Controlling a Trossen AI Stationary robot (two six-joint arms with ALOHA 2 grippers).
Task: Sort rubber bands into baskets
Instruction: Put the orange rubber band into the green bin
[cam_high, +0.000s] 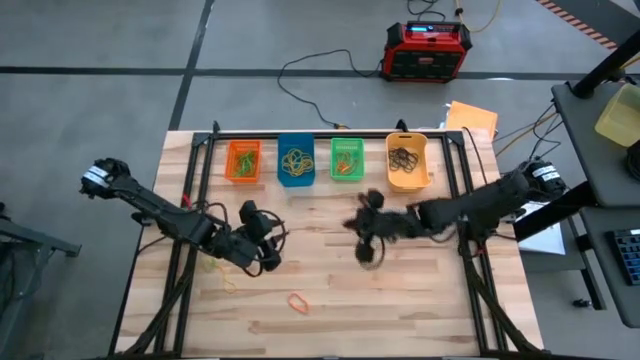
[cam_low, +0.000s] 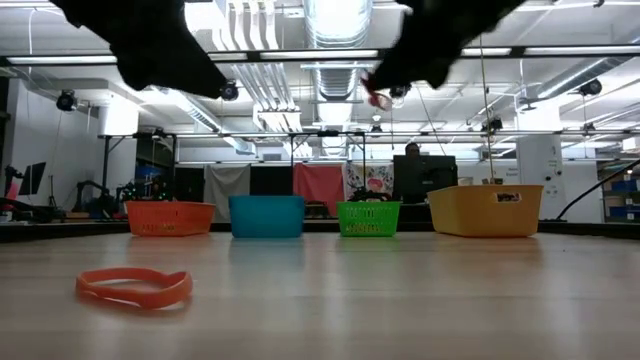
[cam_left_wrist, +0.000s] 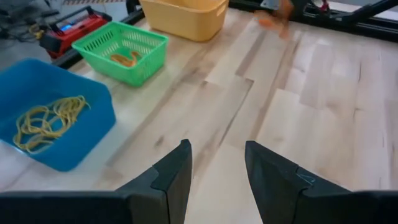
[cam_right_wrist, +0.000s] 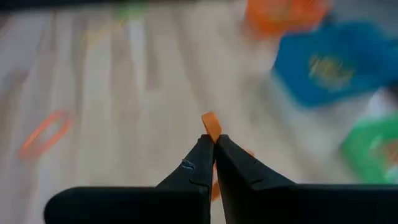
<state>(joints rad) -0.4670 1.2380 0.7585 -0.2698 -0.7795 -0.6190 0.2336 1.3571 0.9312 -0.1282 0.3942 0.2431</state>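
My right gripper (cam_high: 358, 225) (cam_right_wrist: 214, 142) is shut on an orange rubber band (cam_right_wrist: 211, 124), high above the table's middle; in the low view the band (cam_low: 378, 97) shows below that arm. My left gripper (cam_high: 268, 238) (cam_left_wrist: 217, 168) is open and empty above the table, left of centre. Another orange band (cam_high: 298, 300) (cam_low: 133, 287) lies flat on the near part of the table. The orange (cam_high: 243, 160), blue (cam_high: 296, 162), green (cam_high: 347, 158) and yellow-orange (cam_high: 407, 160) baskets stand in a row at the far edge, with bands inside. My right gripper pinches the orange band between its two fingertips. A short bit of the band (cam_right_wrist: 211, 124) sticks out past the tips, and another bit (cam_right_wrist: 215, 186) shows under the fingers. The band is lifted clear of the table.
A thin yellow and green band (cam_high: 220, 270) lies on the table by my left arm. A red-and-black box (cam_high: 428, 50) with cables sits on the floor beyond the table. Black rails run along the table's far edge and sides.
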